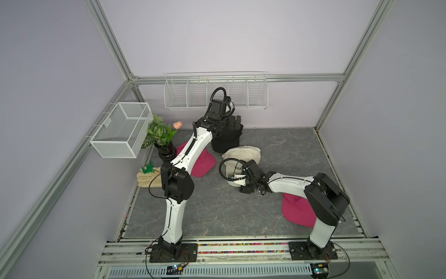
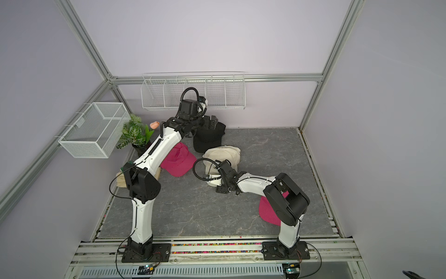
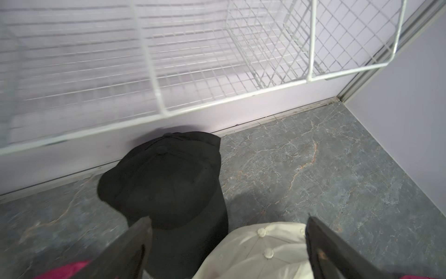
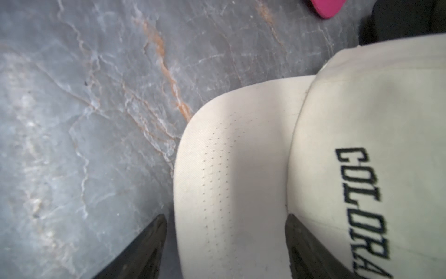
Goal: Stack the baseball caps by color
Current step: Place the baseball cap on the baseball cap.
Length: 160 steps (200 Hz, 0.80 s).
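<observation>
Status: black caps [image 1: 225, 142] sit as one pile against the back wall; can't count the layers. Cream caps [image 1: 243, 154] are bunched mid-table [image 1: 217, 212]. The front one, the COLORADO cap [image 4: 362, 145], overlaps the rest but looks skewed, not squarely nested.

The pink ones aren't stacked. One pink cap [image 1: 205, 164] lies under the left arm and the other pink cap [image 1: 296, 212] is near the right arm's base, well apart.

Left tool [image 3: 226, 222] is wide open and empty, hovering over the black pile. Right tool [image 4: 225, 217] has its jaws spread on either side of the COLORADO cap's brim, with no clamp visible.

My read: black is done, cream is nearly there, and the pink pair is what's left.
</observation>
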Each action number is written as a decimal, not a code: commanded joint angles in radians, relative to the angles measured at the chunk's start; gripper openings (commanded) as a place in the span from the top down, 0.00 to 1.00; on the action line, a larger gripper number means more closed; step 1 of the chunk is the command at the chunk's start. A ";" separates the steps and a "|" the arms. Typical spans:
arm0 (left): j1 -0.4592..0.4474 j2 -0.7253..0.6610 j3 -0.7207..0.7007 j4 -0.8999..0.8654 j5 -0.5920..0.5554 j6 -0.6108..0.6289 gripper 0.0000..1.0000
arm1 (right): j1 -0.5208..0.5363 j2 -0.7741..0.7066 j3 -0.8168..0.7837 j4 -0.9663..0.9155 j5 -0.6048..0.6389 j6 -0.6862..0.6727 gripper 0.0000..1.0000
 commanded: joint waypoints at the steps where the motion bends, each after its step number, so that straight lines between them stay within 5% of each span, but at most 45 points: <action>1: 0.022 -0.099 -0.174 0.110 -0.084 -0.058 0.01 | -0.006 -0.064 0.018 -0.030 -0.028 0.085 0.12; 37: 0.037 -0.325 -0.527 0.240 -0.295 -0.160 0.01 | -0.012 -0.124 0.000 -0.015 -0.029 0.208 0.00; 55: 0.046 -0.452 -0.739 0.353 -0.323 -0.202 0.01 | -0.024 -0.160 -0.020 0.013 -0.038 0.307 0.11; 105: 0.044 -0.587 -1.097 0.509 0.030 -0.250 0.03 | -0.128 -0.239 -0.088 0.065 -0.053 0.718 0.11; 131: 0.044 -0.558 -1.242 0.645 0.229 -0.281 0.09 | -0.198 -0.272 -0.179 0.117 -0.132 0.881 0.11; 160: 0.044 -0.472 -1.284 0.713 0.306 -0.261 0.20 | -0.270 -0.270 -0.234 0.173 -0.211 0.973 0.10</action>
